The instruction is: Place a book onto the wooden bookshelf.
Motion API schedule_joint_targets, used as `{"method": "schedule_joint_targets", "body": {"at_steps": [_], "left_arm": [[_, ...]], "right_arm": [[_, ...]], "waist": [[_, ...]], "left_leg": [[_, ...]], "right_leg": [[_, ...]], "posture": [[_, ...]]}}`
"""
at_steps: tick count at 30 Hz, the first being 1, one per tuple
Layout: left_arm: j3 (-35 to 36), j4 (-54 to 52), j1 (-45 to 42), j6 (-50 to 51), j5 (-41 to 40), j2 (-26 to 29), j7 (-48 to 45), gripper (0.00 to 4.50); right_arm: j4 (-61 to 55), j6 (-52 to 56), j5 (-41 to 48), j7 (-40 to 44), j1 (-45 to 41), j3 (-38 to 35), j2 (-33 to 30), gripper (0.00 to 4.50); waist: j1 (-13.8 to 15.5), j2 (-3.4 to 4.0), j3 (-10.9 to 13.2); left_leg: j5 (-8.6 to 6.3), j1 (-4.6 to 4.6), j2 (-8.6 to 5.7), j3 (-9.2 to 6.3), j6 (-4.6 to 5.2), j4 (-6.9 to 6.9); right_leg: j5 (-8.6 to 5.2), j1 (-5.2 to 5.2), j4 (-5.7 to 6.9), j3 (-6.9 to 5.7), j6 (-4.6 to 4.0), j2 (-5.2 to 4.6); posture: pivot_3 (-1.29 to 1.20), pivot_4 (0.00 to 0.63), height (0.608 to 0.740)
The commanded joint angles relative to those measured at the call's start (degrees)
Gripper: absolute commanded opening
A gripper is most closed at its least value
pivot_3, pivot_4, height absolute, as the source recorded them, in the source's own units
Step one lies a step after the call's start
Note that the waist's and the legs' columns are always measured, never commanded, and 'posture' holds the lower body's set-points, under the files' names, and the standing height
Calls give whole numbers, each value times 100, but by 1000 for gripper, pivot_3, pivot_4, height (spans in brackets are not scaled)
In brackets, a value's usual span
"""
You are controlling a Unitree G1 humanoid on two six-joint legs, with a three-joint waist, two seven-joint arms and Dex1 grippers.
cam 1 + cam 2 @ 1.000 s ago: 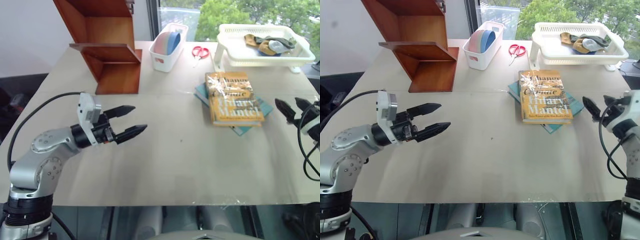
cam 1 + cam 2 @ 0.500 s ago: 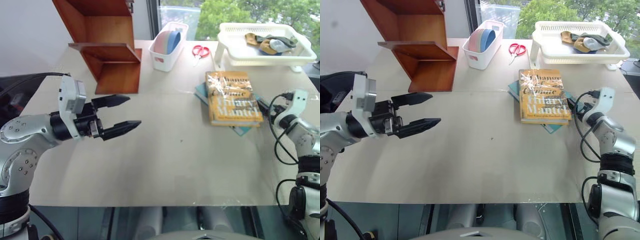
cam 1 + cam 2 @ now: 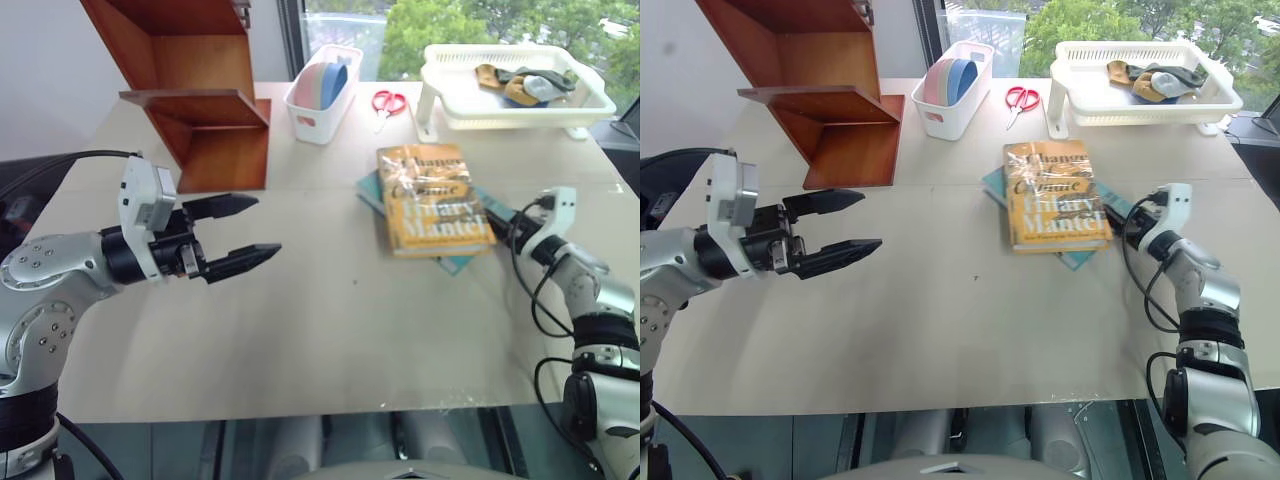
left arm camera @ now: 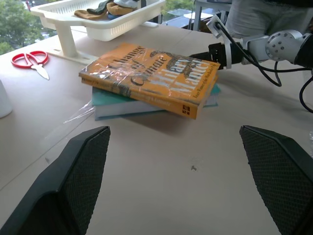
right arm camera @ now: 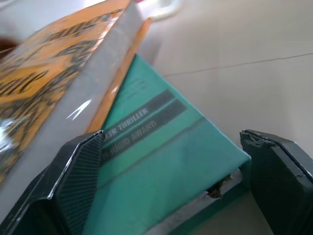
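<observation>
1. The book (image 3: pixel 435 199) is yellow-orange, its glossy cover carrying white and dark lettering.
2. The thinner book (image 5: pixel 161 161) beneath it is teal, with a dark band of pale lettering.
3. The wooden bookshelf (image 3: pixel 205 100) is a polished reddish-brown.
4. The table (image 3: pixel 340 330) is plain beige.
5. The scissors (image 3: pixel 388 101) have red handles.
6. The tray (image 3: pixel 510 105) and the bin (image 3: pixel 320 105) are white.
7. Both grippers (image 3: pixel 245 232) (image 3: pixel 1134 212) have black fingers; the arms are silver-grey.

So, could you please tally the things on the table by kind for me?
Books: 2 (yellow-orange paperback book, thinner teal book beneath)
Reddish-brown wooden bookshelf: 1
White plastic containers: 2 (narrow bin, slotted tray)
Red-handled scissors: 1
Total: 6
</observation>
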Motion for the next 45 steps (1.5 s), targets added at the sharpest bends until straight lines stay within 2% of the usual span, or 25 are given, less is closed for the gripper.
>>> {"method": "schedule_joint_targets", "body": {"at_steps": [1,7,11,14,18,22,27,30,33,39,45], "left_arm": [[168,-23,4,-57,6,96,-46,4455],[90,36,26,-157,132,16,-35,4455],[96,37,68,-183,150,-13,-32,4455],[68,42,86,-206,167,-51,-22,4455],[-13,88,34,-235,206,-90,-30,4455],[-28,134,-7,-234,222,-95,-72,4455],[-18,172,3,-245,249,-88,-108,4455],[3,165,7,-251,259,-90,-100,4455],[17,190,11,-294,303,-105,-97,4455],[60,167,120,-302,334,-140,-82,4455],[156,111,286,-290,310,-137,-80,4455]], "right_arm": [[-464,138,-80,561,448,465,25,4500],[-2035,882,152,1074,1277,1040,-164,4500],[-2909,1477,487,1016,1655,1018,-343,4500],[-3180,1525,443,822,1750,902,-467,4500],[-3120,1079,241,517,1603,624,-519,4500],[-3227,259,-109,675,1690,590,-788,4500],[-3517,-739,-275,1139,1958,537,-1118,4500],[-3648,-1456,-735,1631,2285,801,-1611,4500],[-3803,-1997,-974,1911,2386,1023,-1839,4500],[-4503,-1613,-687,1794,1914,1540,-1369,4500],[-4204,-1469,-890,1822,1387,2177,-922,4500]], "waist": [[15,-3,-2],[31,-7,-4],[33,-8,-5],[37,-8,-4],[49,-8,-2],[71,-8,6],[75,-8,12],[77,-7,14],[81,-11,16],[23,-11,16],[86,-17,20]], "left_leg": [[0,0,1,0,0,0],[0,1,2,-2,-1,0],[-1,-2,4,-2,-1,-1],[-1,-2,3,-2,-1,0],[-1,-2,2,-1,-1,0],[-1,-6,-6,-1,-1,0],[-1,-12,-6,-4,-1,-3],[-1,-12,-7,-1,-1,-3],[-1,-10,-6,-3,-1,-2],[0,-3,7,1,-2,-1],[1,-9,2,-8,-3,0]], "right_leg": [[0,1,0,0,0,-1],[0,1,-1,-2,0,-2],[0,1,-2,-2,-1,-4],[0,0,-2,-2,-1,-5],[0,0,-2,-2,-1,-6],[0,-3,-3,-2,0,-11],[-1,-5,-10,-5,0,-11],[-1,-5,-10,-3,0,-13],[-1,-3,-11,-6,1,-13],[-1,-4,0,0,0,-3],[-1,-3,-6,-11,0,-10]], "posture": [[0,150,740],[0,150,740],[0,150,740],[0,150,740],[0,150,740],[0,150,740],[0,150,740],[0,150,740],[0,150,740],[0,150,740],[0,150,740]]}}
